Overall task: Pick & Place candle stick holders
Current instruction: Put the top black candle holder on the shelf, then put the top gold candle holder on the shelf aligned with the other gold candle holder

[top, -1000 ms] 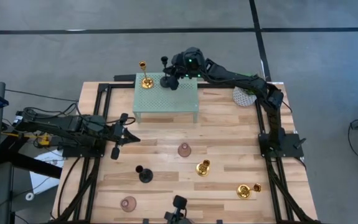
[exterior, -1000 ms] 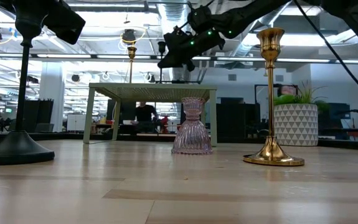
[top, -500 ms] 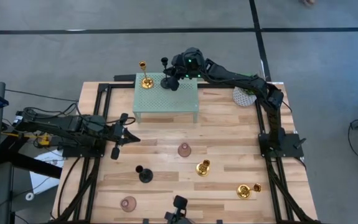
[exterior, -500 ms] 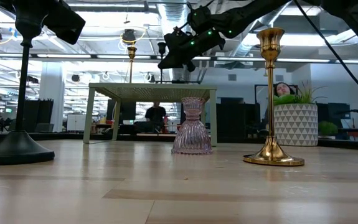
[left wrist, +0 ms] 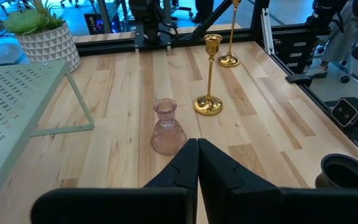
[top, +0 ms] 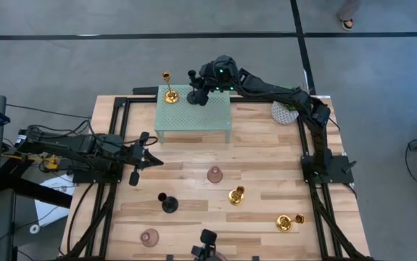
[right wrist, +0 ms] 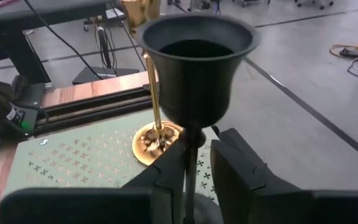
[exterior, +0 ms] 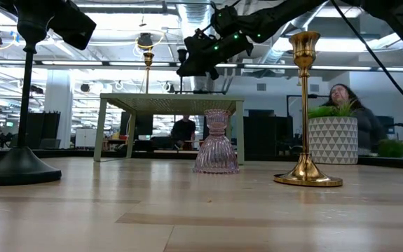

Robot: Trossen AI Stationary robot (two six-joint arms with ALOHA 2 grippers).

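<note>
One change only: the right hand (right wrist: 198, 163) has apparently loosened around the black holder's (right wrist: 194, 68) stem.

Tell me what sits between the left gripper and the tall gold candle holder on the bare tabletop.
In the left wrist view, the pink glass holder stands between the shut left gripper and the tall gold candle holder.

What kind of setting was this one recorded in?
Most likely an open-plan robotics lab or workshop: a wooden work table set in a black metal frame on bare grey concrete floor, with exposed ceiling ducts, strip lights and desks with people behind.
</note>
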